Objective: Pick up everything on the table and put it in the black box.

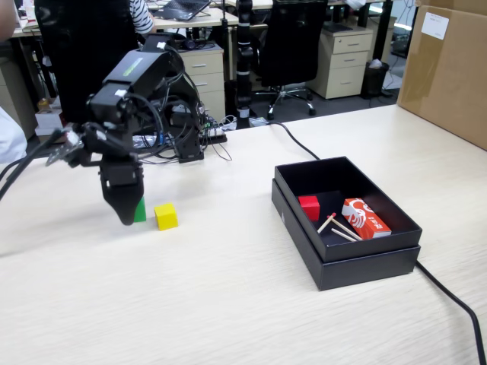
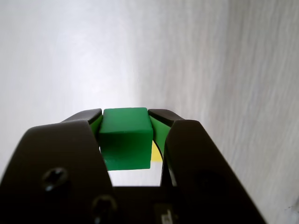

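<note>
Jaws (image 2: pixel 125 122) clamped on small green cube (image 2: pixel 126 135), grip near tips; risk: slips on lift, knocks adjacent yellow cube (image 1: pixel 166 216).

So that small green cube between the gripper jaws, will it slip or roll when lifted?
The small green cube probably holds: the gripper has a jaw flat against each of two opposite faces. Its flat sides make rolling unlikely. It looks rigid and likely light, though its smooth, slightly glossy surface could let it slide if the grip loosens.
</note>
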Robot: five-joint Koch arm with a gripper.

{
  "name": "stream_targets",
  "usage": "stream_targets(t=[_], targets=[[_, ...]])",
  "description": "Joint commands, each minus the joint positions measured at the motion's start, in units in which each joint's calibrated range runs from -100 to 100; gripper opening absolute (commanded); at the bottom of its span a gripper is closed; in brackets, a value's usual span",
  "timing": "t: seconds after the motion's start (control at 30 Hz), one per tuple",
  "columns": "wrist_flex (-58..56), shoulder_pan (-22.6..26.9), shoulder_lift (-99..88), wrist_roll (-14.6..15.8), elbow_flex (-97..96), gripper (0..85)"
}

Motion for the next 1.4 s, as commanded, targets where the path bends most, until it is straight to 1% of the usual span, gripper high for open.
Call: stream_targets(t=[0.0,0.03,0.13,0.27,0.3,0.37,0.5,0.57,0.73,0.77,0.87,0.9,0.93,1.1,1.13,1.17,1.23,1.3,1.37], targets=[[0.8,2.59,-12.14,1.71,3.53,0.8],[0.8,5.86,-16.96,3.17,3.08,0.8],[0.8,12.36,-21.2,6.35,3.99,0.9],[0.8,20.17,-20.05,9.82,8.34,0.9],[0.71,23.39,-18.1,11.09,11.15,0.9],[0.71,25.74,-15.69,11.97,13.87,0.9],[0.63,28.57,-9.38,13.33,18.49,0.9],[0.45,30.28,-0.66,14.6,20.58,0.9],[0.45,30.72,9.32,15.78,22.39,0.9],[0.11,30.48,15.4,16.17,24.21,0.9],[0.02,30.13,16.89,16.61,24.66,2.1],[-0.15,30.04,17.35,16.65,24.66,10.1],[-0.41,30.04,17.7,16.65,24.66,13.7],[-1.36,29.94,18.62,16.75,24.66,15.2],[-1.45,29.89,18.62,16.7,24.57,19.7],[-1.53,29.84,18.62,16.7,24.39,26.2],[-2.14,29.69,18.62,16.7,24.02,35.4],[-2.31,29.55,18.27,16.7,24.02,37.4],[-2.31,29.4,17.01,16.7,24.02,37.4]])
